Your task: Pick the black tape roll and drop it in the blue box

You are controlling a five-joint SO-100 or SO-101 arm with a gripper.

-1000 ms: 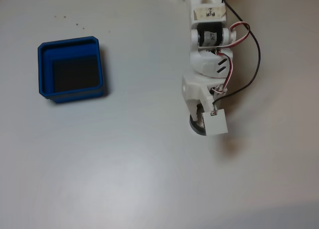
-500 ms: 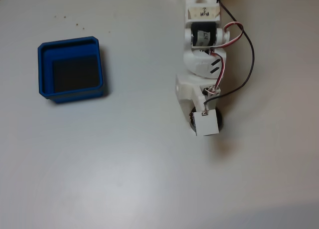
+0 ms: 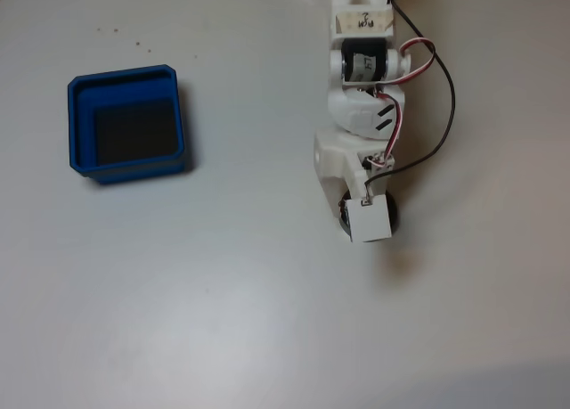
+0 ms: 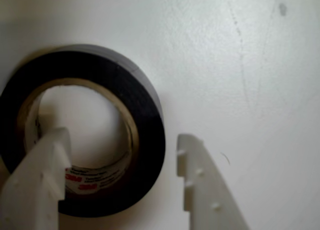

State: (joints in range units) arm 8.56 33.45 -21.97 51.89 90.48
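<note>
My tool (image 4: 120, 162) stands with its fingers apart, straddling one wall of the black tape roll (image 4: 145, 115), which lies flat on the white surface (image 4: 250, 64): one finger sits inside the beige core, the other just outside the rim. The roll looks light and stiff, its outer tape face probably smooth, so pinching that wall between core and rim should hold it. In the fixed view the blue box (image 3: 125, 73) sits well apart, to the left.

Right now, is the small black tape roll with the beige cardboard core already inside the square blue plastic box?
No, the black tape roll lies on the white table, straddled by the gripper, while the blue box is empty.
</note>
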